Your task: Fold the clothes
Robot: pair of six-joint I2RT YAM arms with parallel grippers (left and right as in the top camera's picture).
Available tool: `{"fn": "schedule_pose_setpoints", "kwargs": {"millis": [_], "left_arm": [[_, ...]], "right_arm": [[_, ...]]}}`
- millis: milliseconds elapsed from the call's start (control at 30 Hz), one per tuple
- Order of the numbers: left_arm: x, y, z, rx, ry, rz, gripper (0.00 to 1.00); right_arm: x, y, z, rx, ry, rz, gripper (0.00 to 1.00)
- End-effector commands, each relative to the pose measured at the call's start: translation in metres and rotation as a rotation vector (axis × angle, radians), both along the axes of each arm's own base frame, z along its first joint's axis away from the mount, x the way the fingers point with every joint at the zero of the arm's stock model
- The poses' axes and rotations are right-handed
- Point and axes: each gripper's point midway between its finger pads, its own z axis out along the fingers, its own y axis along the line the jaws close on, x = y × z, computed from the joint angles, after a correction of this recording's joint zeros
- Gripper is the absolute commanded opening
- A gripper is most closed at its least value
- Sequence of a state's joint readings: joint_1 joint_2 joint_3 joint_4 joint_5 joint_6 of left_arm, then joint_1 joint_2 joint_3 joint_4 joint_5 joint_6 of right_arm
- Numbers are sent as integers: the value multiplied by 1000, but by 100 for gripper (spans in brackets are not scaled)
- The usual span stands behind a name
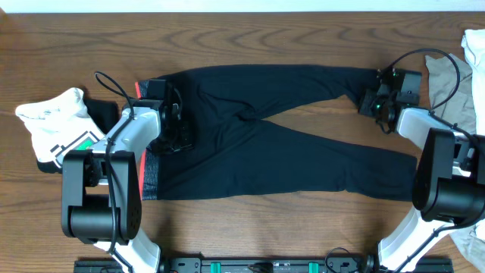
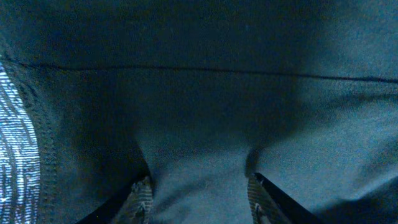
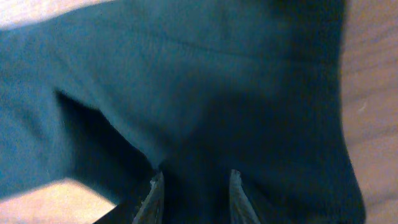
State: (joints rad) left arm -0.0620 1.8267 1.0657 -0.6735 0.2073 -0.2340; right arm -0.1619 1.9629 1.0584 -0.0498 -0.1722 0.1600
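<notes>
Two tools are part open at the black pants (image 1: 227,144).
Left tool (image 2: 199,186) is at the waist, right tool (image 3: 193,186) at a cuff; next, probably straightening a leg.

Your right gripper (image 3: 193,190) at bottom edge, fingers apart over black pants (image 3: 205,81); fabric fills frame, wooden table (image 3: 373,124) showing at right and corners.

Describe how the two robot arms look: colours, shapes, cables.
Both the left arm and right arm have white rounded links joined by bulky black cylindrical joints. A thin black cable loops over the left one, a second cable over the right. The fingers are slim, grey and textured.
</notes>
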Motion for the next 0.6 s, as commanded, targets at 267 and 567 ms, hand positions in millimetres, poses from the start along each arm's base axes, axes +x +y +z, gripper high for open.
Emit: {"fn": "schedule_pose_setpoints", "kwargs": {"millis": [267, 567], "left_arm": [[-33, -1, -15, -2, 113, -18, 53], [-71, 8, -29, 42, 220, -20, 53]], "right_arm": [[-41, -58, -38, -226, 223, -189, 36], [-51, -85, -39, -219, 241, -250, 39]]}}
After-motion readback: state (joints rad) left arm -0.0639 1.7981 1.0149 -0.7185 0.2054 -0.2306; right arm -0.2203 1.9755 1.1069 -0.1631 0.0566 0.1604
